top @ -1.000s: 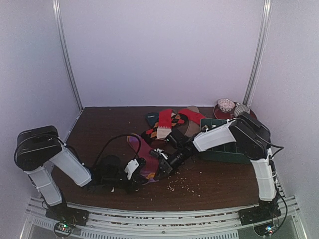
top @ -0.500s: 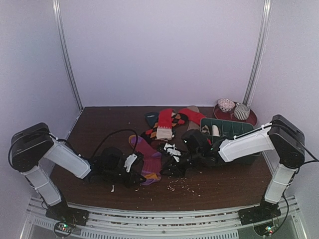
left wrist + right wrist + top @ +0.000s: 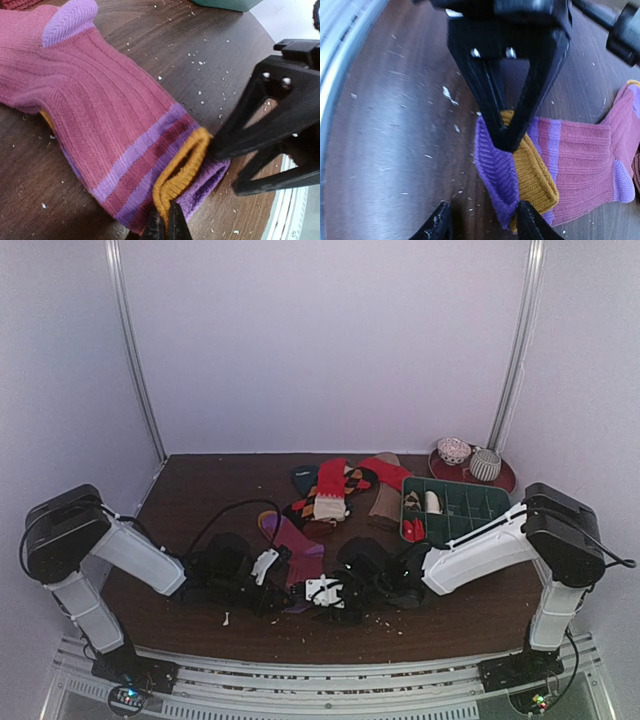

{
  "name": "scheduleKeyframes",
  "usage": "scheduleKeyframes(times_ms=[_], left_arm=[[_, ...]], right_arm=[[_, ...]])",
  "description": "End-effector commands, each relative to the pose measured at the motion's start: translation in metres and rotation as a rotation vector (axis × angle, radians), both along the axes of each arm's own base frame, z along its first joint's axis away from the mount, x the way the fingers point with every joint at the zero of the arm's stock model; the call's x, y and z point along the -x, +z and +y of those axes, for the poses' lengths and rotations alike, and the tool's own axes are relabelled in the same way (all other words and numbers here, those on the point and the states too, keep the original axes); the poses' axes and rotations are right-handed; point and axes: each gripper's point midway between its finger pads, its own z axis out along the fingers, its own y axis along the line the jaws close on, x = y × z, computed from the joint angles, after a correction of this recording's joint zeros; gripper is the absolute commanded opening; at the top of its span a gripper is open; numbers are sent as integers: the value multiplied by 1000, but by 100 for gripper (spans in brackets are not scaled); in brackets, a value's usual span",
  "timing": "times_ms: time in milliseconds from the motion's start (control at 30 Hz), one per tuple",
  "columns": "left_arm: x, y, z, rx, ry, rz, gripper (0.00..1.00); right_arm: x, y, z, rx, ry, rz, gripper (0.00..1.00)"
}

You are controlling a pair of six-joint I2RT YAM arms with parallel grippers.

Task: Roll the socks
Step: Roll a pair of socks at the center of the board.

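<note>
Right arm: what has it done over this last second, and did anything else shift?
The right gripper swung left and toward the front, and now stands open around the cuff of the pink sock. The left gripper hardly moved and pinches that cuff shut. The sock pile and green tray stayed put.

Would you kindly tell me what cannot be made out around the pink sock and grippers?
Left wrist: the bottom edge cuts off the left gripper; the pink sock hides its own underside.
Right wrist: only the right gripper's fingertips show, at the bottom edge; the left gripper covers part of the cuff.
Top external: both grippers cover the cuff; the green tray's contents are too small to name.
</note>
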Motion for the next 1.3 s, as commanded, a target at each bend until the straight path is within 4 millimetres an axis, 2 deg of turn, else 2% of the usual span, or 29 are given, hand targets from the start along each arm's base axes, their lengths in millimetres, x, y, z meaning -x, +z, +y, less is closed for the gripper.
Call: scheduleKeyframes(times_ms=[0, 133, 333, 500, 567, 700, 800, 833, 867, 900, 967, 1067, 1167, 1267], left_arm=[[24, -40, 25, -138, -10, 121, 0], [25, -42, 26, -144, -14, 123, 0], [25, -41, 25, -141, -21, 120, 0], [26, -44, 24, -143, -32, 127, 0], [26, -44, 24, -143, -33, 127, 0], [25, -40, 21, -123, -41, 109, 0], [20, -29, 20, -109, -37, 65, 0], [15, -24, 21, -111, -22, 35, 0], [10, -18, 22, -111, -5, -1, 6], [5, -9, 24, -106, 12, -43, 17], [-9, 12, 31, -94, 74, -144, 25], [-21, 55, 41, -29, 133, -309, 49], [-18, 97, 51, 72, 153, -477, 63], [-2, 119, 47, 128, 102, -613, 65]], right_arm=[[-22, -7, 4, 46, -54, -141, 46], [-29, -8, 10, 48, -64, -159, 47], [-33, 12, 7, 2, -91, -199, 47], [-30, -3, 11, 36, -71, -156, 45], [-27, -15, 14, 58, -69, -107, 41], [-30, -39, 9, 95, -147, 42, 22], [-28, -40, 2, 81, -202, 181, 11], [-24, -41, -4, 71, -217, 233, 10], [-22, -36, -5, 45, -231, 283, 9], [-17, -37, -11, 33, -242, 341, 9], [-5, -34, -17, 2, -257, 471, 9], [7, -33, -21, -44, -300, 656, 8], [20, -35, -17, -51, -350, 909, 8], [23, -35, -11, -43, -446, 1131, 8]])
